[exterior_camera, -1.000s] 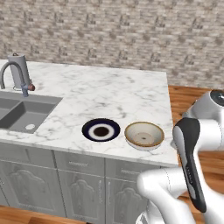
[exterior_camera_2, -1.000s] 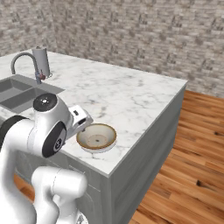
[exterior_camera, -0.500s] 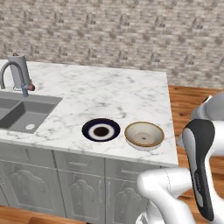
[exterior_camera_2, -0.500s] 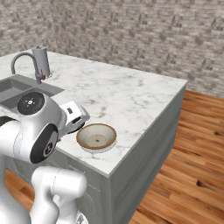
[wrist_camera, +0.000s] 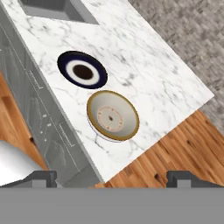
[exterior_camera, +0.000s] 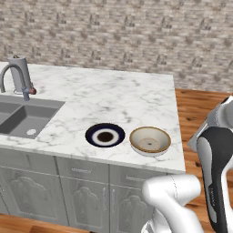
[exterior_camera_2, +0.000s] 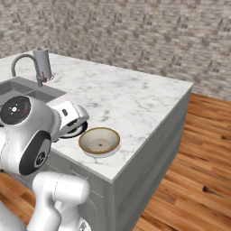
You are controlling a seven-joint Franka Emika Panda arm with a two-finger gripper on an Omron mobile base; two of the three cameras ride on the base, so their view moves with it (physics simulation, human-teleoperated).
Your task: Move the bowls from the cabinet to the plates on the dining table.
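Marble-topped bench (exterior_camera: 113,98), white with grey veins, carries one tan bowl (exterior_camera: 150,140) near its front edge, cream inside. Bowl sits straight on the marble; its white outer wall shows beneath the rim. Just beside it, toward the sink (exterior_camera: 20,119), lies a black plate (exterior_camera: 105,135), bare, with a pale ring around a dark centre. End effector (wrist_camera: 111,178) hangs above the floor off the bench's front edge, tips spread wide, holding nothing. Faucet (exterior_camera: 17,78) behind the sink.
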